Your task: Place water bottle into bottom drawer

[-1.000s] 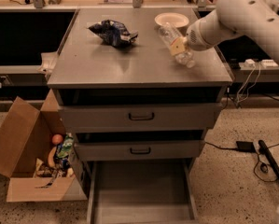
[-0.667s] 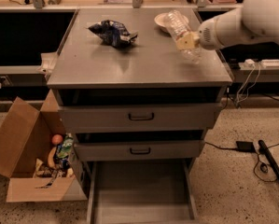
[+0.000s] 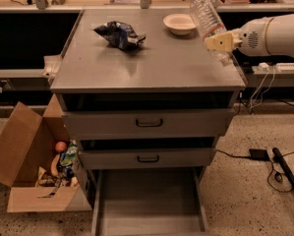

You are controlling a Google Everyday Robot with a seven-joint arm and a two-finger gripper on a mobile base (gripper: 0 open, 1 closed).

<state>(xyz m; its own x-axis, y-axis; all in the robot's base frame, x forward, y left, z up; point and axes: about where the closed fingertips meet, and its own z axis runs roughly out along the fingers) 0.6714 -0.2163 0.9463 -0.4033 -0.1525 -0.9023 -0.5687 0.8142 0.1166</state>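
The water bottle (image 3: 206, 17) is a clear ribbed plastic bottle, tilted and held off the cabinet top near its right edge. My gripper (image 3: 218, 41) is shut on the bottle's lower part, with its cream-coloured fingers (image 3: 220, 42) around it. The white arm comes in from the right. The bottom drawer (image 3: 149, 200) is pulled out at the foot of the grey cabinet, a shallow tray with a bare grey floor, well below and left of the gripper.
A white bowl (image 3: 180, 23) and a dark blue crumpled bag (image 3: 119, 34) lie on the cabinet top (image 3: 136, 65). The two upper drawers with black handles (image 3: 149, 123) stand slightly open. An open cardboard box (image 3: 36, 168) of items sits on the floor at left. Cables lie at right.
The gripper has lifted the bottle off the cabinet top and carried it right, toward the cabinet's right edge. The arm has drawn back to the right.
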